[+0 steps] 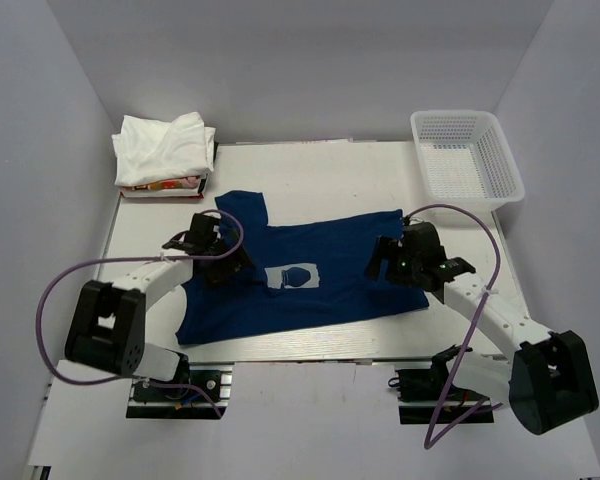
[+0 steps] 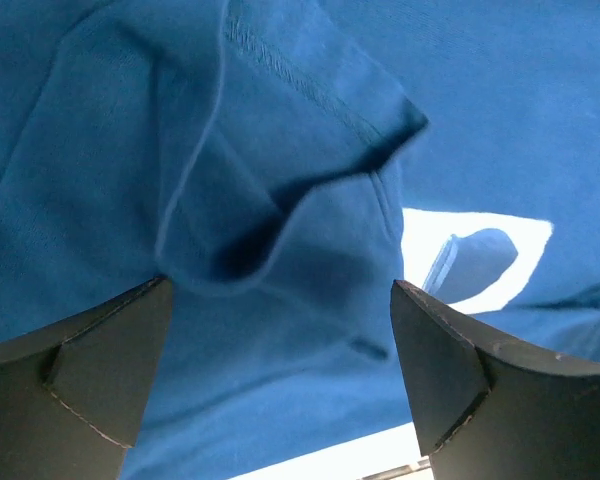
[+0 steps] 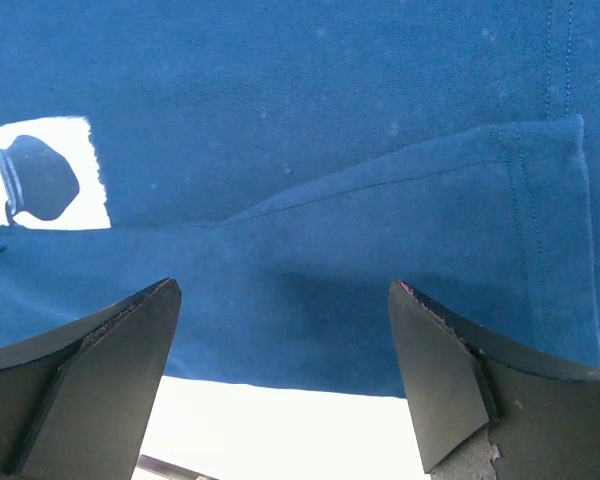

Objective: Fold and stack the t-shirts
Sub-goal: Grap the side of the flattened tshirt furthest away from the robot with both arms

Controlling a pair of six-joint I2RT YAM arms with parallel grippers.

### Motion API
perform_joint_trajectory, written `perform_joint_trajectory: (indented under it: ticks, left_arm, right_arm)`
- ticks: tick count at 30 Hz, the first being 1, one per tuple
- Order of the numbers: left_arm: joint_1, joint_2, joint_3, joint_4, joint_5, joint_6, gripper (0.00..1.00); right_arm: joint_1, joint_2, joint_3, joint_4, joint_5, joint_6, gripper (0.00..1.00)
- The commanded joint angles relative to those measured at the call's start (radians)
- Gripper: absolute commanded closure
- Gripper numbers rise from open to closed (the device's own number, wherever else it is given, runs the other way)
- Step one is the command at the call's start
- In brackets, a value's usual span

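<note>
The navy tee [image 1: 330,270] lies spread on the table [image 1: 320,170], its long axis running side to side, with the pale print [image 1: 293,277] near its middle. The left claw [image 2: 280,290] hangs wide open just left of the print, over a rumpled sleeve [image 2: 280,190], gripping nothing. The right claw [image 3: 285,285], also open and empty, is further from the print on its right, above the tee's stitched edge [image 3: 540,250]. Each arm is nearest its own end, so both ends look reachable together. The white tees [image 1: 165,148] sit well behind the print, to its left.
</note>
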State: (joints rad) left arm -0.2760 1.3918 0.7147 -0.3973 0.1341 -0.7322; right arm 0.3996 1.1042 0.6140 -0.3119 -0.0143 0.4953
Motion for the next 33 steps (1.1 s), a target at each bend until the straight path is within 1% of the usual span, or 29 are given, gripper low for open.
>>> perform_joint_trajectory:
  ticks: [1, 2, 3, 6, 11, 14, 15, 16, 18, 19, 20, 22, 23, 24, 25, 26, 27, 28, 29, 30, 31, 32, 33]
  left_arm:
    - [-0.008, 0.062, 0.08, 0.063, -0.003, 0.02, 0.0]
    - [-0.008, 0.103, 0.089, 0.075, -0.004, 0.02, 0.0]
    - [-0.008, 0.104, 0.089, 0.075, -0.004, 0.02, 0.0]
    - [-0.008, 0.154, 0.127, 0.15, 0.077, 0.033, 0.0]
    - [-0.008, 0.222, 0.216, 0.262, 0.12, 0.033, 0.0]
    - [-0.008, 0.311, 0.29, 0.319, 0.142, 0.033, 0.0]
    - [-0.008, 0.364, 0.316, 0.33, 0.157, 0.042, 0.0]
    - [-0.008, 0.392, 0.377, 0.33, 0.166, 0.042, 0.0]
    - [-0.008, 0.437, 0.481, 0.284, 0.167, 0.066, 0.0]
    - [-0.008, 0.449, 0.509, 0.27, 0.167, 0.085, 0.0]
    - [-0.008, 0.458, 0.531, 0.256, 0.156, 0.094, 0.0]
    - [-0.008, 0.458, 0.584, 0.206, 0.073, 0.131, 0.0]
    - [-0.008, 0.449, 0.607, 0.172, -0.017, 0.143, 0.0]
    - [-0.008, 0.449, 0.667, 0.137, -0.06, 0.163, 0.0]
    - [0.001, 0.458, 0.699, 0.047, -0.109, 0.163, 0.0]
    - [0.014, 0.467, 0.733, 0.004, -0.152, 0.174, 0.0]
    - [0.014, 0.498, 0.797, -0.073, -0.225, 0.188, 0.0]
    - [0.014, 0.515, 0.827, -0.106, -0.269, 0.188, 0.0]
    - [0.014, 0.532, 0.854, -0.133, -0.353, 0.188, 0.0]
    - [0.014, 0.552, 0.911, -0.159, -0.381, 0.188, 0.0]
    - [0.023, 0.6, 0.942, -0.202, -0.404, 0.188, 0.0]
    - [0.023, 0.628, 1.01, -0.224, -0.415, 0.197, 0.0]
    - [0.023, 0.657, 1.047, -0.244, -0.424, 0.197, 0.0]
  right_arm:
    - [-0.002, 0.023, 0.049, 0.022, 0.01, 0.012, 0.1]
    - [-0.004, 0.032, 0.053, 0.022, 0.048, 0.009, 0.1]
    - [-0.004, 0.032, 0.058, 0.026, 0.048, 0.009, 0.1]
    - [-0.004, 0.04, 0.059, 0.052, 0.043, 0.014, 0.1]
    - [-0.004, 0.063, 0.067, 0.074, 0.08, 0.026, 0.1]
    - [-0.005, 0.074, 0.092, 0.08, 0.12, 0.029, 0.1]
    - [-0.004, 0.078, 0.098, 0.083, 0.132, 0.032, 0.1]
    - [-0.004, 0.086, 0.124, 0.082, 0.173, 0.031, 0.1]
    - [-0.005, 0.105, 0.145, 0.073, 0.197, 0.029, 0.1]
    - [-0.007, 0.114, 0.192, 0.065, 0.22, 0.029, 0.1]
    - [-0.007, 0.144, 0.204, 0.056, 0.255, 0.029, 0.1]
    - [-0.016, 0.174, 0.257, 0.019, 0.301, 0.046, 0.1]
    - [-0.015, 0.227, 0.31, 0.016, 0.332, 0.049, 0.1]
    - [-0.018, 0.249, 0.328, 0.013, 0.341, 0.048, 0.1]
    - [-0.022, 0.288, 0.346, 0.016, 0.35, 0.049, 0.1]
    - [-0.027, 0.308, 0.398, 0.017, 0.362, 0.04, 0.1]
    - [-0.033, 0.354, 0.418, 0.007, 0.37, 0.043, 0.1]
    - [-0.036, 0.4, 0.441, -0.004, 0.378, 0.042, 0.1]
    - [-0.038, 0.423, 0.499, -0.007, 0.388, 0.029, 0.1]
    - [-0.045, 0.489, 0.521, -0.021, 0.396, 0.028, 0.1]
    - [-0.047, 0.511, 0.564, -0.039, 0.405, 0.022, 0.1]
    - [-0.047, 0.528, 0.581, -0.045, 0.424, 0.012, 0.1]
    - [-0.048, 0.575, 0.619, -0.061, 0.43, 0.008, 0.1]
